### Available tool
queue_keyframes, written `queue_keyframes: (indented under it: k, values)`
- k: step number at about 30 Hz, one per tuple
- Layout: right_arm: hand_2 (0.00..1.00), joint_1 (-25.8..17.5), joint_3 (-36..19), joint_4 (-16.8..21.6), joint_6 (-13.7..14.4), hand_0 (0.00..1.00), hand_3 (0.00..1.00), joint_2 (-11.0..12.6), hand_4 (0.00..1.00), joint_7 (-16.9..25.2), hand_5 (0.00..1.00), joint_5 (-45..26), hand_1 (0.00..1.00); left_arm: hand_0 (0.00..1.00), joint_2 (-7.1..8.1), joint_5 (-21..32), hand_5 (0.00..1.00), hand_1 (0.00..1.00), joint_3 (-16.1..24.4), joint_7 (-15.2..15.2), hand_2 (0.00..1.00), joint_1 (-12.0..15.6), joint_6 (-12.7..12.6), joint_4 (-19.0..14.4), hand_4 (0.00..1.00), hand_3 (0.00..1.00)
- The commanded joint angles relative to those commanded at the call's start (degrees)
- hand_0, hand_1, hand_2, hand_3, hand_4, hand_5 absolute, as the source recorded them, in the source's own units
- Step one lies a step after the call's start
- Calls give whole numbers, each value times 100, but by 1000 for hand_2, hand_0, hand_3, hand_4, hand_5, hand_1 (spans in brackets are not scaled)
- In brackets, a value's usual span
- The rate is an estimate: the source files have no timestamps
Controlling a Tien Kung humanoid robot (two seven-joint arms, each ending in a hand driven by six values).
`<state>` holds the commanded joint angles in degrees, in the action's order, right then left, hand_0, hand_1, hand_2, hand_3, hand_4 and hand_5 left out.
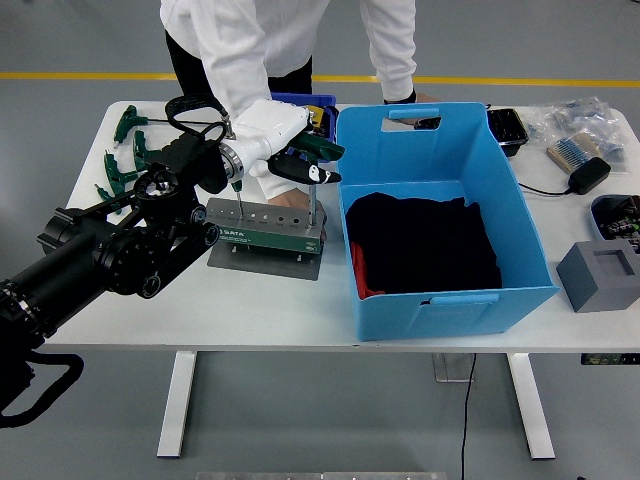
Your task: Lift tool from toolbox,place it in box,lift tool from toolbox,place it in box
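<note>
Table edge: you see the white table (260, 320) bare along its near rim, with open room in front of the toolbox.
Toolbox: the grey-green toolbox (265, 224) sits left of centre, just beside the box's left wall.
Box: the blue box (440, 215) holds dark cloth; no tool shows inside, so by your view no placing is done yet.
Left hand: your left hand (290, 155) hangs over the toolbox's right end, fingers clenched around a green-handled tool (315, 160).
Tool position: its thin shaft points down toward the toolbox top; whether the tip is free of its hole, you cannot tell.
Progress: judge this as the first lift under way; both placings and the second lift are left.
Clearance: the box's left wall stands right beside the hand, so the tool must rise over that rim.
Far side: a person's hand (290, 198) rests behind the toolbox; spare green tools (125, 160) lie far left.
Right hand: out of view.
</note>
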<state>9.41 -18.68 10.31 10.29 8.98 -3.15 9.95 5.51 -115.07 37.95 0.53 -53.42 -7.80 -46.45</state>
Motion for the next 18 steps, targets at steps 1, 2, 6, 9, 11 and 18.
queue_keyframes:
  k: [1,2,6,9,11,18]
  values:
    - [698,-5,-16,0,1,638,582,-2,844,-5,701,15,616,148,4,14,761,2,3,14,25,-1,-28,-14,998,61]
    - [698,-9,-25,0,0,638,582,-3,844,-7,701,25,616,148,8,36,761,2,8,32,25,-1,-67,-29,998,61]
    - [698,-21,-62,0,2,637,583,-8,845,-18,703,62,616,153,27,114,781,2,39,112,11,1,-244,-109,998,39]
    - [698,-31,-102,0,0,637,583,-10,845,-30,703,112,616,153,44,170,781,2,77,152,11,-1,-334,-184,998,39]
    - [698,-39,-128,0,-2,637,583,-10,845,-36,703,140,616,153,59,205,781,2,104,161,11,-11,-341,-234,998,39]
    - [697,-56,-177,0,-3,637,582,-12,845,-48,702,193,613,157,125,338,872,2,209,255,2,-89,-376,-378,998,10]
